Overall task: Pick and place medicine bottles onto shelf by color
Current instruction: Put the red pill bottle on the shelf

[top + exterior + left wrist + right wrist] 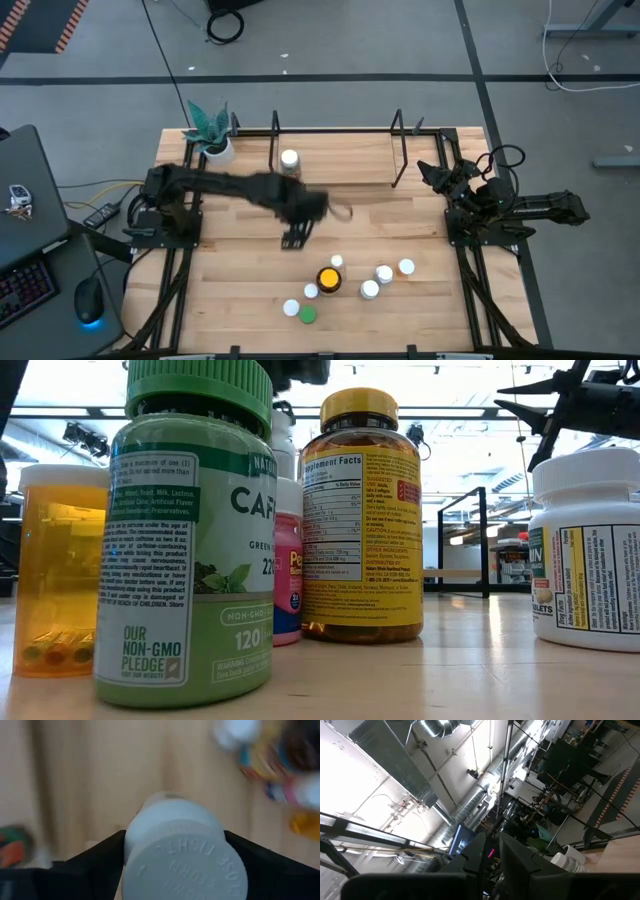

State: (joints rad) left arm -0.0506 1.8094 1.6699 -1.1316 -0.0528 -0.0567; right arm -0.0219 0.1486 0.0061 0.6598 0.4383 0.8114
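A potted plant (210, 130) with striped green leaves in a white pot stands at the far left corner of the pale wooden table (240, 265). Left of the table, a dark laptop (30, 235) lies open, with a black mouse (90, 298) lit blue beside its near end. Black cables (225, 22) trail over the grey floor (380, 45) beyond the table's far edge.
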